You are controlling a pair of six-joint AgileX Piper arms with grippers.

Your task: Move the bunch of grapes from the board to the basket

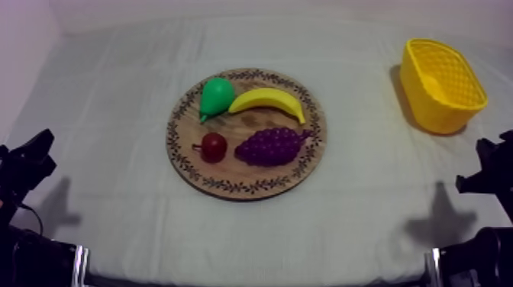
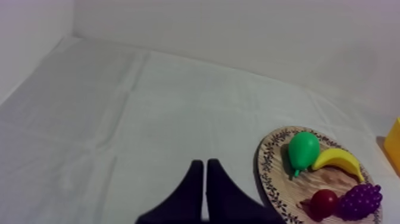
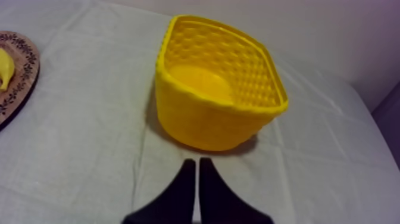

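The board (image 1: 229, 185) lay at the middle of the table (image 1: 114, 153). On it the pear (image 1: 216, 95) sat at the back left, the banana (image 1: 269, 101) just to its right. In front, the small red fruit (image 1: 214, 146) lay just left of the grapes (image 1: 271, 146). The basket (image 1: 427, 107) stood well apart at the table's far right.

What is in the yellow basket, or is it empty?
Empty: inside the yellow basket the floor is bare; the grapes lie on the wooden board.
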